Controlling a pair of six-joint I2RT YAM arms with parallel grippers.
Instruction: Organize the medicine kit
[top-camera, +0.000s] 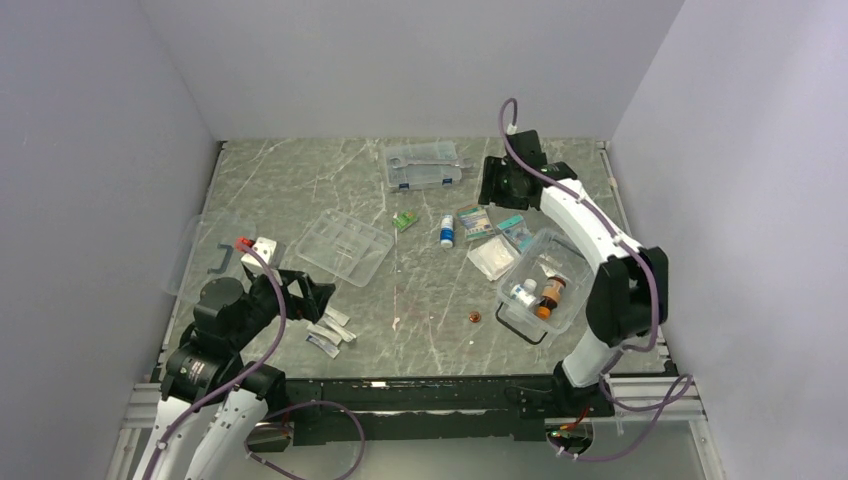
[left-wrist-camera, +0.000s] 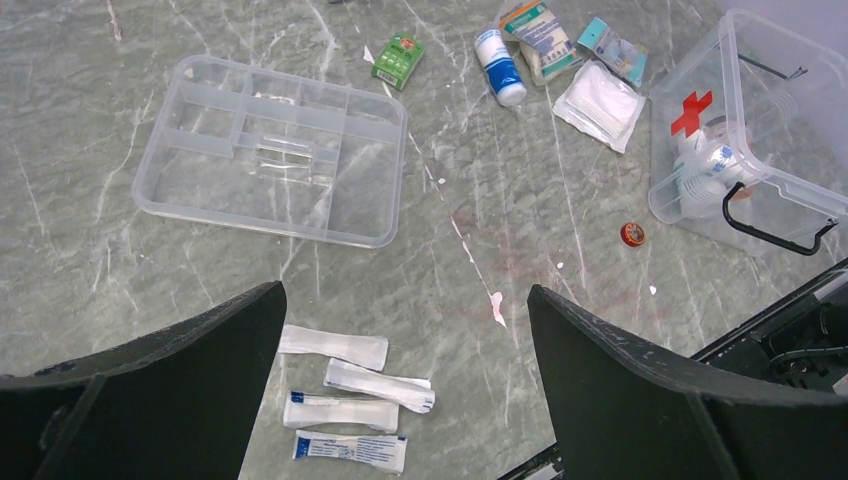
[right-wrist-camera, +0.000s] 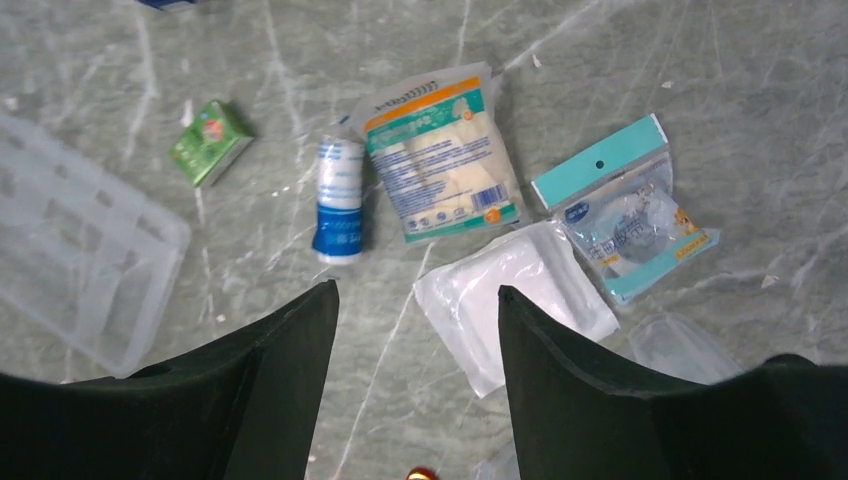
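A: While my right jaws hang apart and empty, like my left jaws, what should I pinch?
B: That white gauze packet (right-wrist-camera: 515, 300), lower centre of your right wrist view: flat, soft, slippery film, so take an edge.
A: Then into the clear rigid kit box (top-camera: 558, 252), right of centre from above.

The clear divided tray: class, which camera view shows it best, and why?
The left wrist view: the clear divided tray lies whole and large, its compartments plain. The top external view shows the tray whole but small, its dividers faint. The right wrist view catches only one end of it at the left edge.
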